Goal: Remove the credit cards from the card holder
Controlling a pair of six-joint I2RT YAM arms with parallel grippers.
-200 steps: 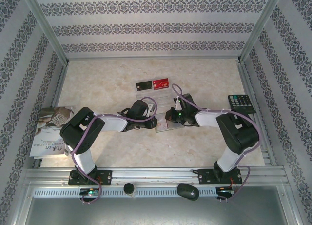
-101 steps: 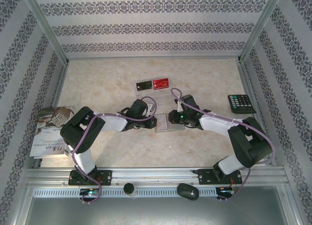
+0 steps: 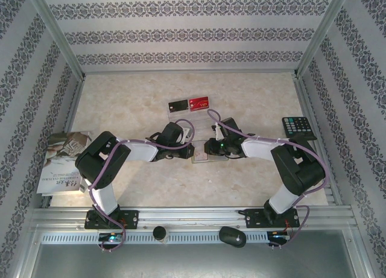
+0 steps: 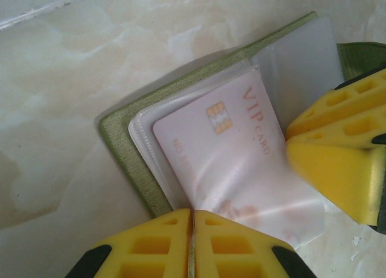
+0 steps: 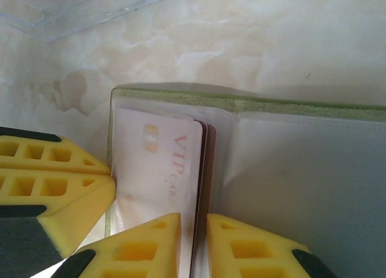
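Bracing unfolded card holder (image 4: 117,139) with left gripper (image 4: 192,242), jaws pressed together at its edge, likely against sliding, and straddling VIP card (image 4: 229,139) in its sleeve with right gripper (image 5: 194,242), jaws slightly parted (red card (image 3: 199,101), black card (image 3: 178,105) beyond holder).

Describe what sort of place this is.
Probably a staged robot test cell, not a real room: patterned wall panels in a metal frame, a marble-look table, two arms bolted to a rail.

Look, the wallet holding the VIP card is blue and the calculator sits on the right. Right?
No. The wallet is green, not blue, as the left wrist view shows. It holds the VIP card, and the calculator sits on the right.
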